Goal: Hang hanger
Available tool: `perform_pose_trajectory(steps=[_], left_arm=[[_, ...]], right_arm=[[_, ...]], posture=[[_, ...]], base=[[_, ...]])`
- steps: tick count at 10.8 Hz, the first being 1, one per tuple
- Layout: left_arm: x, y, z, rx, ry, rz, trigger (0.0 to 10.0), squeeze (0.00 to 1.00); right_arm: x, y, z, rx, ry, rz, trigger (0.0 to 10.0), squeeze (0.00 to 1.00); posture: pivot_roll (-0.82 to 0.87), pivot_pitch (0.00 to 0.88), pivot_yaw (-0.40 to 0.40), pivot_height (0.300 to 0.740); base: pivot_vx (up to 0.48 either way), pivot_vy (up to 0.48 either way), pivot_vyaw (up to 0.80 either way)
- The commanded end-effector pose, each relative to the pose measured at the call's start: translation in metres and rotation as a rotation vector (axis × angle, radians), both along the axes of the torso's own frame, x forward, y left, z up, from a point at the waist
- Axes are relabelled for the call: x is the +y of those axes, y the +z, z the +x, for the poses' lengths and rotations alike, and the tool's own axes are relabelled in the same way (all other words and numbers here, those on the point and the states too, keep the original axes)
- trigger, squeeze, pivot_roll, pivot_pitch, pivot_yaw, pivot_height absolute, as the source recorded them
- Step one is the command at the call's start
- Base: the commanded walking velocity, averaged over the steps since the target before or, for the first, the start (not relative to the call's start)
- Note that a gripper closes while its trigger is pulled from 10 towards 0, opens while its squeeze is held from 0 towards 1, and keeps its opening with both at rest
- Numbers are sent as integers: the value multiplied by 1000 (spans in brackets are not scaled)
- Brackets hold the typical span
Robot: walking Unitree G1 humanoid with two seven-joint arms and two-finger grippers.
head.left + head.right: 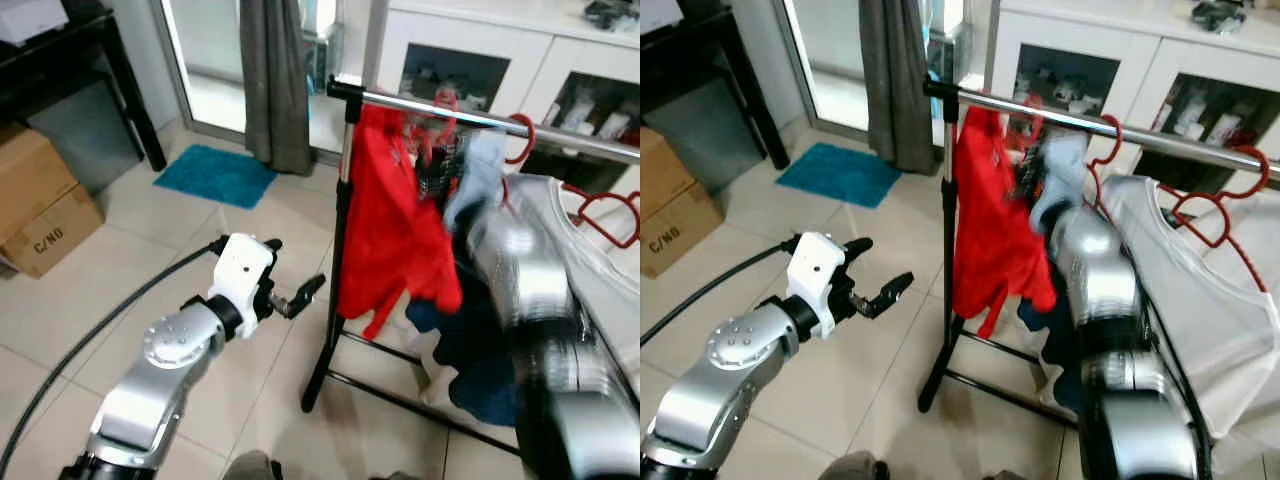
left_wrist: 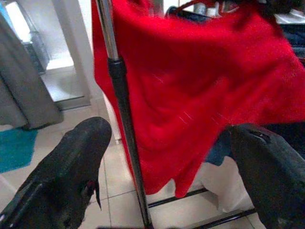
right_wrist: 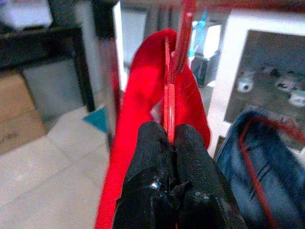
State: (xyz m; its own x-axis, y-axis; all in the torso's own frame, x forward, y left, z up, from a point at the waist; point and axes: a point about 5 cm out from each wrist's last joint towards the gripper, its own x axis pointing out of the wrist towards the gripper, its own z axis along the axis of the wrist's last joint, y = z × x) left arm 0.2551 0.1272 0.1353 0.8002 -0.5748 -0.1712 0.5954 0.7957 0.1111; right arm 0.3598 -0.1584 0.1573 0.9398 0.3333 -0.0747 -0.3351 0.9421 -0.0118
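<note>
A red garment hangs on a red hanger whose hook is up at the chrome rail of a black clothes rack. In the right wrist view my right gripper is shut on the hanger's neck just below the hook. My right arm reaches up to the rail and looks blurred. Left of the rack's post, my left gripper stands open at mid height with nothing in it. Its fingers frame the post and the red garment.
More red hangers, a white shirt and blue clothes fill the rail to the right. A white cabinet stands behind. Cardboard boxes, a teal mat, a grey curtain and a black cable are to the left.
</note>
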Motion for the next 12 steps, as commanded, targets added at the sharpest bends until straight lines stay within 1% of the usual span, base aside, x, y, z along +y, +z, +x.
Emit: perform_pose_trajectory(steps=[1,2,3,4,6,7,8,9,10,11,12], left_arm=[[2,-5,-2,12,14,15,10000,0],[2,-10,-4,23,28,25,10000,0],[2,-12,-4,28,33,28,10000,0],[1,-13,-4,25,46,21,10000,0],[3,-9,1,18,74,-4,10000,0],[4,-6,4,13,91,-20,10000,0],[3,-4,5,13,90,-28,10000,0],[2,-3,6,12,88,-36,10000,0],[-2,-2,8,10,80,-51,10000,0],[-3,-2,9,15,71,-57,10000,0],[-6,-4,10,28,47,-52,10000,0]], right_arm=[[3,8,-13,-57,13,-7,0,0],[1,4,-29,-64,-11,24,0,0],[1,2,-38,-73,-16,26,0,0],[2,-7,-54,-48,-38,68,0,0],[0,-20,-68,-15,-75,87,0,0],[0,-25,-81,8,-102,88,0,0],[0,-27,-87,25,-112,66,0,0],[0,-26,-88,30,-116,64,0,0],[-2,-26,-95,25,-116,35,0,0],[0,-26,-99,21,-105,39,0,0],[2,-24,-102,6,-87,68,0,0]], posture=[[138,0,33,740],[135,0,40,740],[136,0,39,740],[137,0,29,740],[131,0,26,740],[125,9,34,740],[111,14,45,740],[106,21,48,740],[97,24,53,740],[93,20,56,740],[95,14,55,740]], base=[[0,0,0],[0,0,0],[-277,0,0],[-296,0,0],[-294,0,0],[-296,0,0],[-292,0,0],[-292,0,0],[-270,0,0],[0,0,0],[0,0,0]])
